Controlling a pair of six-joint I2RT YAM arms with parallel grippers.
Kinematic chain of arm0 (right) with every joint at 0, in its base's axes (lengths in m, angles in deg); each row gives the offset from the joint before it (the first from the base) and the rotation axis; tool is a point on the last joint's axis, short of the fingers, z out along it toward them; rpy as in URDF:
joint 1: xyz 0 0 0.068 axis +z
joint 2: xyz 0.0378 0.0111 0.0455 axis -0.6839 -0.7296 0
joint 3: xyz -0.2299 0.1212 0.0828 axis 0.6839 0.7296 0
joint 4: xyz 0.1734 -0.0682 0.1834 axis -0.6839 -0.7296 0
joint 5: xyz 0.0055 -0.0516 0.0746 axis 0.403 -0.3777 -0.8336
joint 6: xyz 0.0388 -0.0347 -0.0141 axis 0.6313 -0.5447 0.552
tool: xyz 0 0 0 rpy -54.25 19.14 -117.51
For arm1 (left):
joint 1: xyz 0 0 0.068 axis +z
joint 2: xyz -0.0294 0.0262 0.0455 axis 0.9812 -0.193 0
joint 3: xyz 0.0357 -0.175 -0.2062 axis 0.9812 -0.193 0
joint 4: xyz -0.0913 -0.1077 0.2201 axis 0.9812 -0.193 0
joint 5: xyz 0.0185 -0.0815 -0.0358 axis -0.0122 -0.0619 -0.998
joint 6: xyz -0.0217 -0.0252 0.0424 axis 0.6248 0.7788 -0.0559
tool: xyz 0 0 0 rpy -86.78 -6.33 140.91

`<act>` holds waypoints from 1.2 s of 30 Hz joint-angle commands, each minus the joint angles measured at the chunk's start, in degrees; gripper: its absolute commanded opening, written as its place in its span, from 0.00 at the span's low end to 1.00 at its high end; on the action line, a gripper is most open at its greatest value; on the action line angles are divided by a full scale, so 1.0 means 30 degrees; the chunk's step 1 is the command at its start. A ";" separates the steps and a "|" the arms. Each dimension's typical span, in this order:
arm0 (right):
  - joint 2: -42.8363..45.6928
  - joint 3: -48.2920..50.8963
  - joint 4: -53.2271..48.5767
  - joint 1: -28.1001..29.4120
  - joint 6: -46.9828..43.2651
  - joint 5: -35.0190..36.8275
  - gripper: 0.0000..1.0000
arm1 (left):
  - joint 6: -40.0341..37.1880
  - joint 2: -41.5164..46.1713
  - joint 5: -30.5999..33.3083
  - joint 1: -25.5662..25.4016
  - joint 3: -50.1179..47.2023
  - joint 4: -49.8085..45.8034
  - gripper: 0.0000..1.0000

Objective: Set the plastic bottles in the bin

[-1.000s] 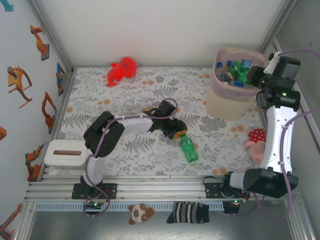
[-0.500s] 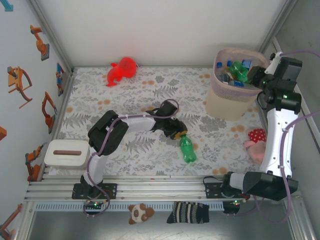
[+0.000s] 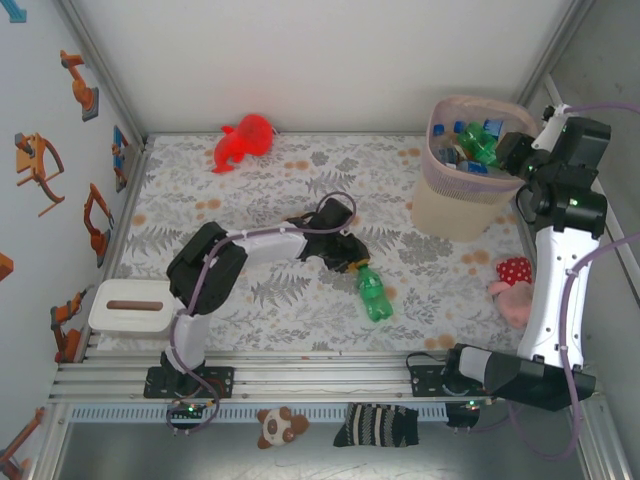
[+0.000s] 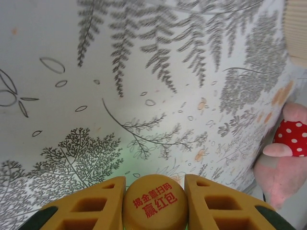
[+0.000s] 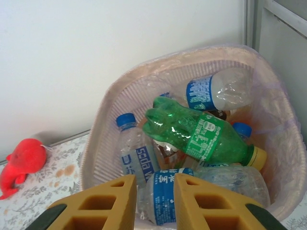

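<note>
A green plastic bottle (image 3: 373,295) lies on the leaf-patterned table, its yellow cap (image 4: 154,203) toward my left gripper (image 3: 352,264). In the left wrist view the left gripper (image 4: 154,191) is shut on that cap, both yellow fingers pressed against its sides. The beige-pink bin (image 3: 450,205) stands at the far right with several bottles inside, among them a green one (image 5: 196,132) and clear ones with blue labels. My right gripper (image 3: 505,150) hangs over the bin's right rim (image 5: 110,96). Seen from its wrist, the right gripper (image 5: 155,184) is partly open with nothing between its fingers.
A red plush toy (image 3: 243,140) lies at the far edge of the table. A flat white box (image 3: 130,308) sits at the near left. A pink plush with a red dotted cap (image 3: 512,285) lies right of the bottle, beside the right arm.
My left gripper has closed onto the green bottle's cap, and the bottle has shifted slightly to the left. The right arm has barely moved.
</note>
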 commanded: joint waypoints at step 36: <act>0.2578 0.4274 0.4125 0.9789 -0.6469 -1.4953 0.51 | -1.8179 1.3214 -0.8003 0.2285 0.0204 0.4310 0.08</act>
